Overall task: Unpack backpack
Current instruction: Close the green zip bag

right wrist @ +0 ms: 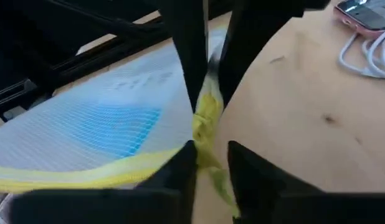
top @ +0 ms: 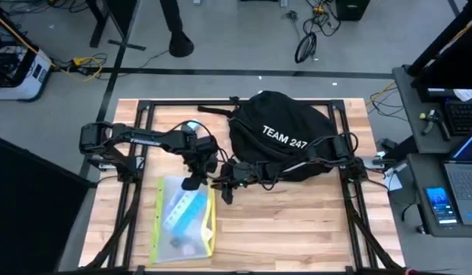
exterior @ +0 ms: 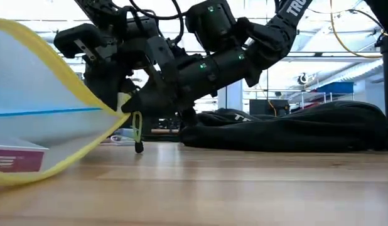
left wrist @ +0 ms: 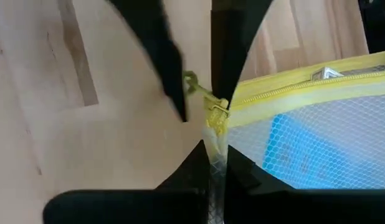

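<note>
**Q:** where's there room on the table?

**Me:** Lower right of the overhead shot is bare wood, my claws could pass there easily. The backpack (top: 282, 137) fills the upper middle, so that's blocked. The yellow-edged mesh pouch (top: 182, 218) takes the lower left.

**Q:** and in the middle?

**Me:** Crowded. My left gripper (top: 192, 182) and right gripper (top: 222, 183) both sit at the pouch's top corner, just beside the backpack, only the left one pinched on the yellow edge. Hardly any gap between them.
</note>
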`<state>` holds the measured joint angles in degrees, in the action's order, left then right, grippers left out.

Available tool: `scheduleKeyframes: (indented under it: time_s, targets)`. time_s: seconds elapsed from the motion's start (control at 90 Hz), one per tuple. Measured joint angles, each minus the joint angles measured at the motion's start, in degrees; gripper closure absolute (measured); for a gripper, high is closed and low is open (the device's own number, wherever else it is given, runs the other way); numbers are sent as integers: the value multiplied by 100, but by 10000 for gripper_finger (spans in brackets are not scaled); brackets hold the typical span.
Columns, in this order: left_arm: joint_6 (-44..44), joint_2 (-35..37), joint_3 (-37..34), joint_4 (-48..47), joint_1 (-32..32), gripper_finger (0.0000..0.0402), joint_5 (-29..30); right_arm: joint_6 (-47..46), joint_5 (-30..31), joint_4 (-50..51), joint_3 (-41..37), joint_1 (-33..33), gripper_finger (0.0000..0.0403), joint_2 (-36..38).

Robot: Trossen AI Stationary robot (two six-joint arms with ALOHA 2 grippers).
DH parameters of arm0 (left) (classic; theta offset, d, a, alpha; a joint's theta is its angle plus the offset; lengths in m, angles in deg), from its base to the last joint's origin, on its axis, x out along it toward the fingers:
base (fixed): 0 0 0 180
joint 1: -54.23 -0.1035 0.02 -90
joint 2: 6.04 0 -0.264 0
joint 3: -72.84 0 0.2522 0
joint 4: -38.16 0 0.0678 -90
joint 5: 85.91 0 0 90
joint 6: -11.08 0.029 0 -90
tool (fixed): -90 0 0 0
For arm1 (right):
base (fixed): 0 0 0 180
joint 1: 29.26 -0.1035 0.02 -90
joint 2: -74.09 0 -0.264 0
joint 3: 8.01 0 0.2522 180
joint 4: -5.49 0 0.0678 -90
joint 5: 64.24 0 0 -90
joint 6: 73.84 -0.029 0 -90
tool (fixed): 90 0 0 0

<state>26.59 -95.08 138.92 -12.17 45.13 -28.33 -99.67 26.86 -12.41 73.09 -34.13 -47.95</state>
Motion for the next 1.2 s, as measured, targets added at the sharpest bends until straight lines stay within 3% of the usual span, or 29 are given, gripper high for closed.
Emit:
scheduleKeyframes:
  time_s: [0.078, 0.189, 0.822, 1.2]
  targets:
    - [32, 0, 0, 0, -19, 401, 82, -2, -6, 8, 0, -17, 390, 0]
    - [52, 0, 0, -2, -117, 401, 187, -248, -152, 5, 2, -27, 400, 0]
    - [297, 11, -18, 6, -829, 401, -124, -1331, -647, 1361, 9, -220, 403, 417]
    - [1104, 11, -20, 337, -283, 398, 89, -1266, -641, 1405, 0, -151, 402, 409]
